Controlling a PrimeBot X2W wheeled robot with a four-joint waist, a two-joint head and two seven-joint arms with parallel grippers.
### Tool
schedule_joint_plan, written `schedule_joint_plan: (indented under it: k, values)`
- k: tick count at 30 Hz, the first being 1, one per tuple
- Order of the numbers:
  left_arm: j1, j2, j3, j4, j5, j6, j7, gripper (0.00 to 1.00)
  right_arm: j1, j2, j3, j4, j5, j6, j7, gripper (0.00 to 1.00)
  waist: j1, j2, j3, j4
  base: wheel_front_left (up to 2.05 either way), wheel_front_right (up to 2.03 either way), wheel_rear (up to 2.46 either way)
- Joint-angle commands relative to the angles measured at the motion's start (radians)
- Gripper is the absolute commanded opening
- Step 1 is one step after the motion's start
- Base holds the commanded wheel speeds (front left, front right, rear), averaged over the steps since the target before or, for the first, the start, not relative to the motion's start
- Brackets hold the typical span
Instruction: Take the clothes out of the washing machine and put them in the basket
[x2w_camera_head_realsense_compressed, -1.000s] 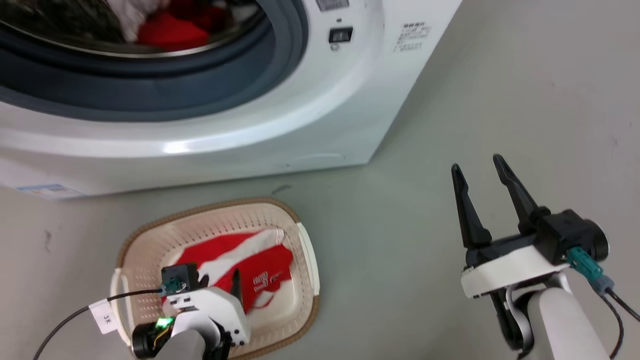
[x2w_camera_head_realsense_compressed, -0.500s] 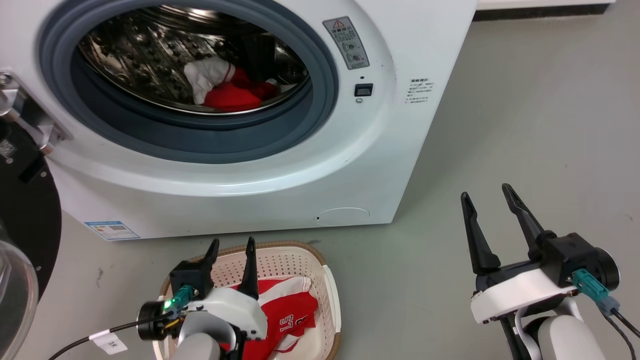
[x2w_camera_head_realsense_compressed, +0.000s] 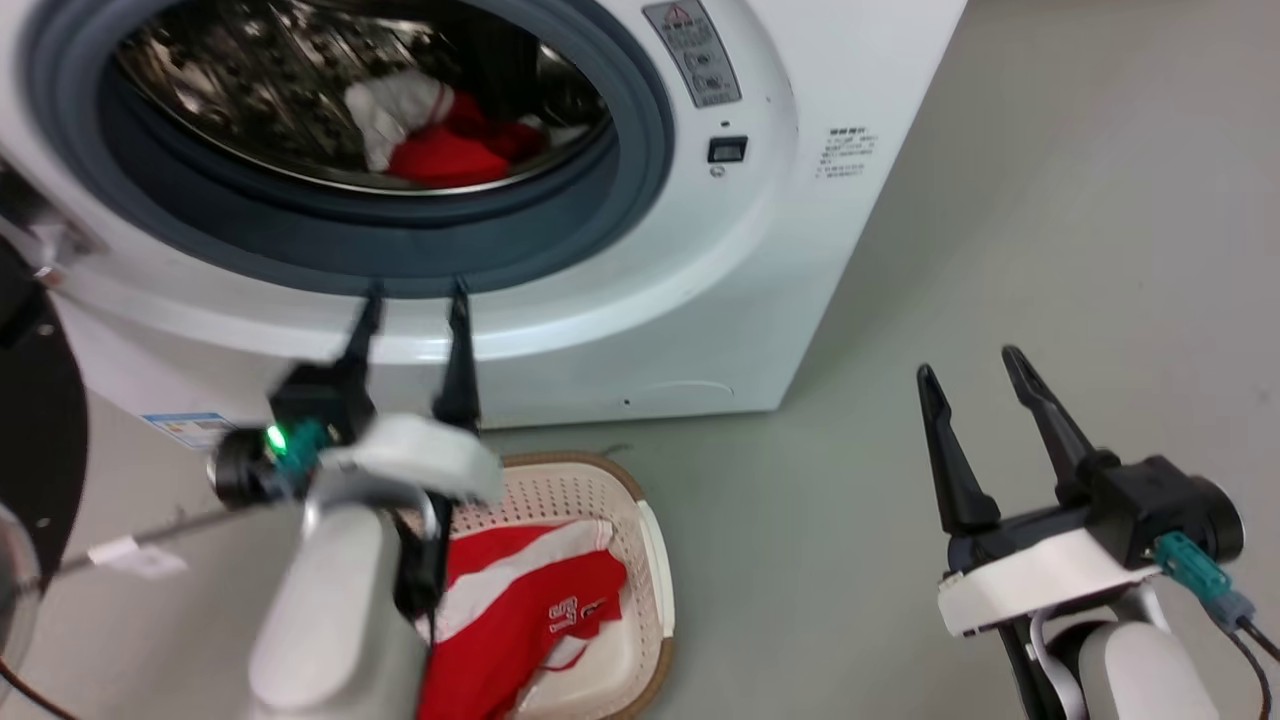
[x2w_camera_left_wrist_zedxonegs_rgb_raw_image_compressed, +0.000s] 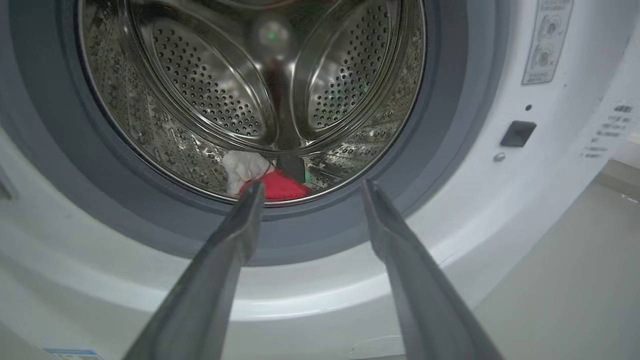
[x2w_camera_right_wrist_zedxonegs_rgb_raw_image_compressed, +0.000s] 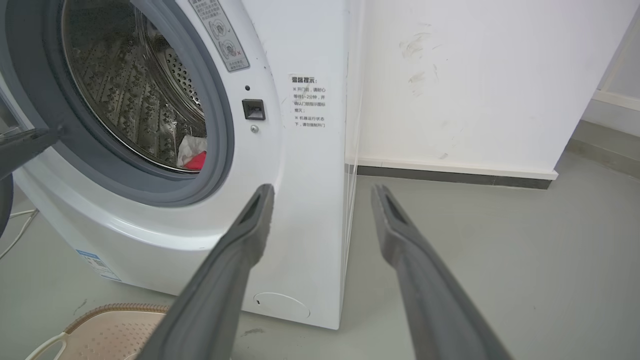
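Note:
The white washing machine (x2w_camera_head_realsense_compressed: 760, 260) stands with its round opening bare. Red and white clothes (x2w_camera_head_realsense_compressed: 430, 130) lie at the bottom of its steel drum (x2w_camera_left_wrist_zedxonegs_rgb_raw_image_compressed: 200, 85), and show again as clothes (x2w_camera_left_wrist_zedxonegs_rgb_raw_image_compressed: 265, 180) and clothes (x2w_camera_right_wrist_zedxonegs_rgb_raw_image_compressed: 195, 155) in the wrist views. The cream basket (x2w_camera_head_realsense_compressed: 655, 560) sits on the floor before the machine with a red numbered garment (x2w_camera_head_realsense_compressed: 530, 600) in it. My left gripper (x2w_camera_head_realsense_compressed: 415, 300) is open and empty, raised above the basket and pointing at the machine's grey rubber ring (x2w_camera_head_realsense_compressed: 400, 265). My right gripper (x2w_camera_head_realsense_compressed: 970, 365) hangs open and empty over the floor to the right.
The black-framed door (x2w_camera_head_realsense_compressed: 30, 430) hangs open at the far left. Grey floor (x2w_camera_head_realsense_compressed: 1050, 200) stretches to the right of the machine, with a white wall and dark skirting (x2w_camera_right_wrist_zedxonegs_rgb_raw_image_compressed: 450, 172) beyond. The basket's rim (x2w_camera_right_wrist_zedxonegs_rgb_raw_image_compressed: 115, 310) shows at the lower left of the right wrist view.
My left gripper has risen from inside the basket to the level of the machine's opening, open and empty. The head camera tilted up. The right gripper has hardly moved.

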Motion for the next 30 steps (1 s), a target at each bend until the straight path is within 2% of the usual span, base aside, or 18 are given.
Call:
schedule_joint_plan:
  k: [1,11,18,24,30]
  values:
    - [-0.037,0.012,0.010,0.012,0.004,-0.004,-0.003,1.00,-0.020,0.000,0.003,-0.007,0.002,-0.001,-0.005,1.00,0.0001,0.0000,0.034,-0.024,0.00,0.00,0.00]
    - [-0.361,0.112,0.060,0.248,0.019,-0.034,0.001,1.00,-0.094,0.000,0.039,0.019,0.056,-0.001,-0.053,1.00,0.0001,0.0000,0.178,-0.117,0.00,0.00,0.00]
    - [-0.578,0.197,0.060,0.437,0.027,-0.052,0.064,1.00,-0.152,0.000,0.070,0.051,0.105,-0.001,-0.084,1.00,0.0001,0.0000,0.267,-0.178,0.00,0.00,0.00]
    - [-0.740,0.275,0.050,0.566,0.037,-0.069,0.173,1.00,-0.197,0.000,0.112,0.079,0.155,-0.001,-0.103,1.00,0.0001,0.0000,0.326,-0.223,0.00,0.00,0.00]
    - [-0.874,0.348,0.026,0.684,0.052,-0.093,0.351,1.00,-0.226,0.000,0.139,0.080,0.182,-0.001,-0.104,1.00,0.0001,0.0000,0.367,-0.263,0.00,0.00,0.00]
